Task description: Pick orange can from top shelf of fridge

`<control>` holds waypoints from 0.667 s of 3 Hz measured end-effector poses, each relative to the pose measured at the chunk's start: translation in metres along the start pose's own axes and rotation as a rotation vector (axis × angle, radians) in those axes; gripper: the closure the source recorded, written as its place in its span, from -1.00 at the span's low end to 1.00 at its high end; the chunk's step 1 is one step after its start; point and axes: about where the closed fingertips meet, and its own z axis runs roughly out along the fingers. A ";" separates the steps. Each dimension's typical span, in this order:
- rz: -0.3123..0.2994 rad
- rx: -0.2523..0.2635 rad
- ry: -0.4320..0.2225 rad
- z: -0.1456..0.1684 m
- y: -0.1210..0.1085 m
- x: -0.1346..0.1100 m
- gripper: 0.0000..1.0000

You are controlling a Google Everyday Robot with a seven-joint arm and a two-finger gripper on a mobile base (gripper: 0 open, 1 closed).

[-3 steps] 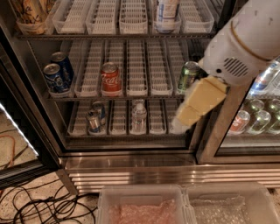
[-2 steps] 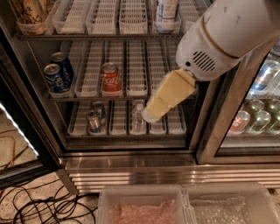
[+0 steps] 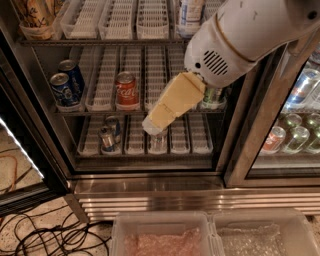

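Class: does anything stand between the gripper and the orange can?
Nothing visible does. The gripper hangs in front of the lower rack, near its centre. The orange can stands far left on the top shelf, with no other can before it.

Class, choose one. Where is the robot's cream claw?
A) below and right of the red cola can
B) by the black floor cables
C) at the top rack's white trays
A: the cream claw hangs before the lower wire rack, down-right of the red aluminium cola can.

The cream hand [image 3: 153, 125] hides the top of the small clear bottle [image 3: 159, 143] beneath it; far up-left, the orange-gold patterned can [image 3: 34, 15] is edge-cropped.
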 end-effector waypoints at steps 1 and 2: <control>-0.002 0.054 -0.042 0.007 0.001 -0.015 -1.00; 0.021 0.164 -0.128 0.026 -0.006 -0.058 -1.00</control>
